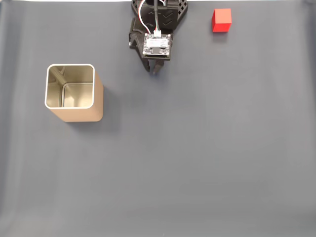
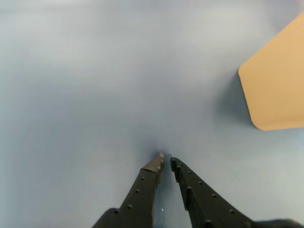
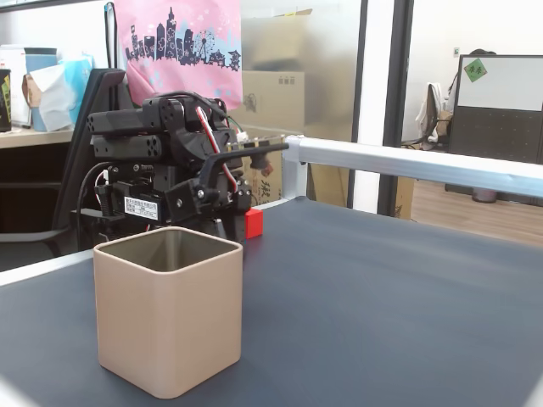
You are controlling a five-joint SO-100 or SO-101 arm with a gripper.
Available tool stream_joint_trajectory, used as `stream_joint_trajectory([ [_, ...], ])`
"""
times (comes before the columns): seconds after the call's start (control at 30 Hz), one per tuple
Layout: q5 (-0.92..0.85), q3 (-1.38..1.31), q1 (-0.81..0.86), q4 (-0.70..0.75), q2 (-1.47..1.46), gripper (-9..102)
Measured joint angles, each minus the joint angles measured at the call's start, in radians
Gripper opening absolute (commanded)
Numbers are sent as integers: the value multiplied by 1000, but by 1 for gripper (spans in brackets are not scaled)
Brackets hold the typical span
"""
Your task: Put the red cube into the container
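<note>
Red cube (image 1: 221, 19) sits untouched at the upper right of the top-down fixed view, on the dark mat (image 1: 197, 158) that covers the table, and you have yet to begin the pick. Largest after the mat, the container (image 1: 70, 86) stands upright at the left of that frame, its white rim and shiny inside facing the camera, well apart from the cube; in the side fixed view it fills the lower left foreground (image 3: 169, 318), with the cube a small red block (image 3: 253, 223) behind it, beside the arm. The arm (image 3: 161, 170) is folded back at the upper middle of the top-down frame, between the two things. Its gripper (image 2: 165, 162) points down at bare mat in the wrist view, fingertips drawn almost together with only a slim gap, holding nothing; a tan corner of the container shows at the right edge. By the look of it, the step in hand is the reach: your next move calls for swinging toward the upper right, spreading the fingers and lowering them around the cube. A white label on the arm is too small to read, and the pink banner (image 3: 176, 42) behind it carries a city skyline but no legible words.
</note>
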Motion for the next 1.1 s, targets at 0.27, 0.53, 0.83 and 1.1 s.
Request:
stream_joint_trajectory([
  [0.27, 25, -11, -5, -202, -18, 0],
  [0.53, 32, -225, -97, -172, -229, 0],
  [0.83, -115, -541, -230, 37, -561, 3],
  [1.1, -167, -729, -480, 98, -732, 4],
])
